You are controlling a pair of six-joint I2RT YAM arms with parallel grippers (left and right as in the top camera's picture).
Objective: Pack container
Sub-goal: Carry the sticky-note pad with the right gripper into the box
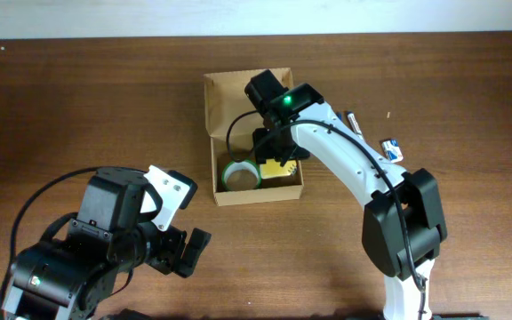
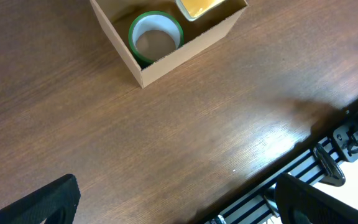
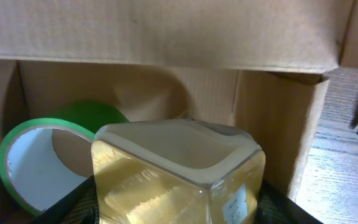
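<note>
Table (image 1: 78, 107): brown wood, both my arms over it. The container (image 1: 258, 197) sits mid-table, slightly toward the far side, with its flap lid open at the far edge. My right arm reaches down into it.

Left gripper (image 1: 191, 249) is high over bare table on the near-left, well apart from the box. Its fingers are spread wide and hold nothing.

Green tape roll (image 1: 238, 175) lies flat in the box's near-left part.

Right gripper (image 1: 276, 163) is inside the box's right half, just beside the roll. The fingers sit on both sides of the yellow pad (image 3: 173, 168) and look clamped on it. The pad has a glossy wrap and sits tilted. I can't tell if it touches the box floor.

A small blue-and-white item (image 1: 392, 149) lies outside on the table to the right.

Risks, as I judge them:
- If I release while the pad is tilted, it may land half on the roll's rim or lean on the side wall.
- The slick wrap could let it slip early.
- The box looks light, and the gap to the right wall is tight. Opening or lifting out could catch the cardboard and drag the box or knock the flap.
</note>
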